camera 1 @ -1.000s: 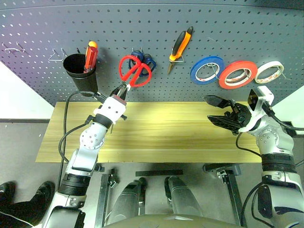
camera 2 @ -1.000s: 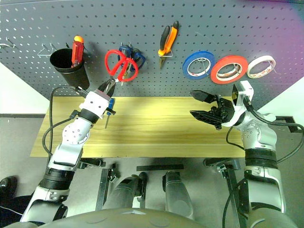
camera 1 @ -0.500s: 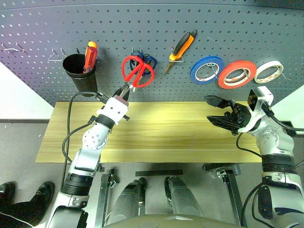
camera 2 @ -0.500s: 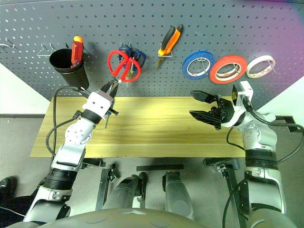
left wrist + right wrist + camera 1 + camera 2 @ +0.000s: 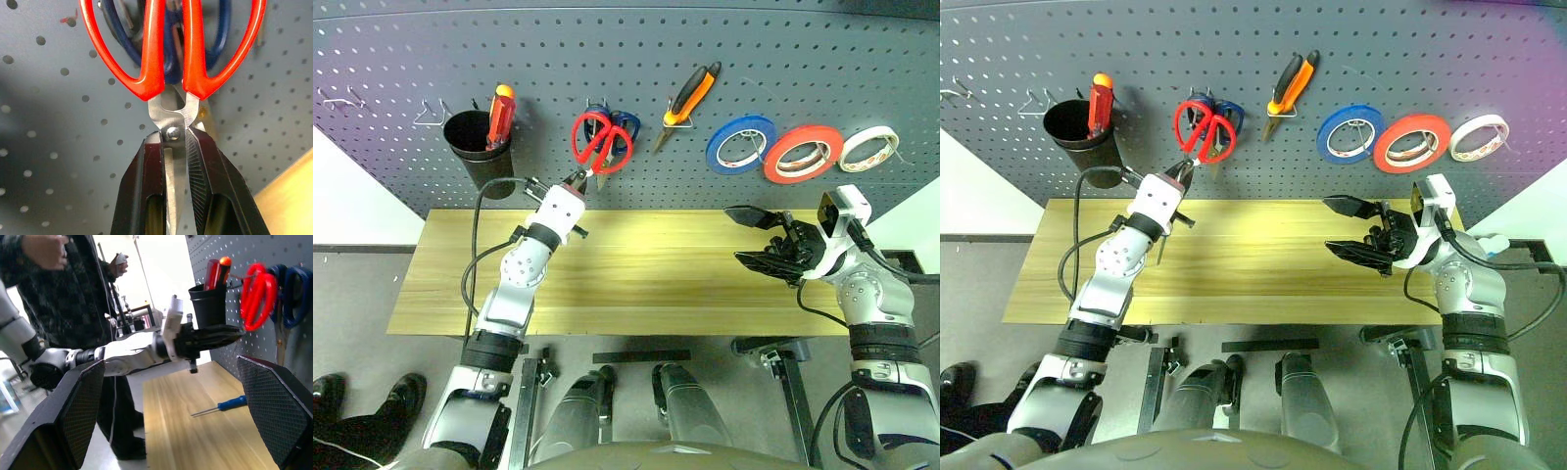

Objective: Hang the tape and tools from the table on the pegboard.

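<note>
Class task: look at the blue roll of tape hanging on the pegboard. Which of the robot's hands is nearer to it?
The right hand. It hangs open just below the blue tape, while the left hand is off to the left, gripping the red scissors.

I see a pale wooden table below the pegboard. On it lies a small blue-handled screwdriver, near the board-side edge.

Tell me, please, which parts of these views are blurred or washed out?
Left wrist view: the red-handled scissors and gripper fingers are sharp, the pegboard soft. Right wrist view: bright glare behind the person.
</note>
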Action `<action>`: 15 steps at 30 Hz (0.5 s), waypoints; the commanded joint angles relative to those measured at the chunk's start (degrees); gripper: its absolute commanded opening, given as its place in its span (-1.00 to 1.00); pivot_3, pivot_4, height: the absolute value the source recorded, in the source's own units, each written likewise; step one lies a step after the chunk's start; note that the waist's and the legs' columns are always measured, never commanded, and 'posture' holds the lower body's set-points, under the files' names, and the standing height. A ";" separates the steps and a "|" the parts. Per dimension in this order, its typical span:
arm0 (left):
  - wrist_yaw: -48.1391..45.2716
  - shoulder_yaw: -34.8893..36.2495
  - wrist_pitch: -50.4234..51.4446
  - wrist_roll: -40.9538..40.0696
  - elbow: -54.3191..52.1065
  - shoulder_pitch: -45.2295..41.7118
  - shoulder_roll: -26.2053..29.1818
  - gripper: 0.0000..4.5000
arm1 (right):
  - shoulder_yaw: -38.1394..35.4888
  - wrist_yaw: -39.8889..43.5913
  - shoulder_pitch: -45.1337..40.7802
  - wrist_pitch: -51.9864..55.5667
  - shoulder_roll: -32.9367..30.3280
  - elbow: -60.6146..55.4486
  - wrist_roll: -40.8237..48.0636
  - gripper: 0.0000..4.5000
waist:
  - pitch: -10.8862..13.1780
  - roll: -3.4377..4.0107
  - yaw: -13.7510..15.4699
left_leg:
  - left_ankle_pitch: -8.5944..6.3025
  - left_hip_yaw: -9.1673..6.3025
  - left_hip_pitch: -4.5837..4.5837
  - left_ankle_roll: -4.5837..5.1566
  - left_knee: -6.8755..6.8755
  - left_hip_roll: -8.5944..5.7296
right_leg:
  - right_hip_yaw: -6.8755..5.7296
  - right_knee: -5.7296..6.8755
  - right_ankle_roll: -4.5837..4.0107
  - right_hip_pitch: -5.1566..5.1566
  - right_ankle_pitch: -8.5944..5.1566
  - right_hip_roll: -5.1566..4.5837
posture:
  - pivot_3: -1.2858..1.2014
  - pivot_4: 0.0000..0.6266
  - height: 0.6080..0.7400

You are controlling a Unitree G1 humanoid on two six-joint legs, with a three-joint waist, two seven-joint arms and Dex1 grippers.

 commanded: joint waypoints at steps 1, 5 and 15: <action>-1.90 0.49 0.01 -2.64 2.98 -3.10 -0.19 -0.88 | -0.92 0.18 0.47 0.06 -0.47 -3.77 1.51 1.00 | 0.00 0.00 -0.02 | 0.00 0.00 0.00 0.00 0.00 0.00 | 0.00 0.00 0.00 0.00 0.00 0.00 | -0.17 -0.21 1.00; -0.01 0.30 -3.33 -0.82 8.11 -6.25 0.87 -0.88 | -0.66 0.59 1.25 0.57 -0.58 -5.06 1.90 1.00 | 0.00 0.00 -0.01 | 0.00 0.00 0.00 0.00 0.00 0.01 | 0.00 0.01 0.00 -0.01 0.00 0.00 | -0.18 -0.20 1.00; -0.25 1.21 -3.73 -3.29 11.17 -6.77 0.20 0.26 | 0.31 -3.99 -2.41 -3.49 1.12 0.76 -2.69 1.00 | 0.00 0.00 -0.18 | 0.00 0.01 -0.01 0.01 -0.01 0.01 | 0.00 0.01 0.01 -0.05 0.01 0.00 | -0.17 -0.18 1.00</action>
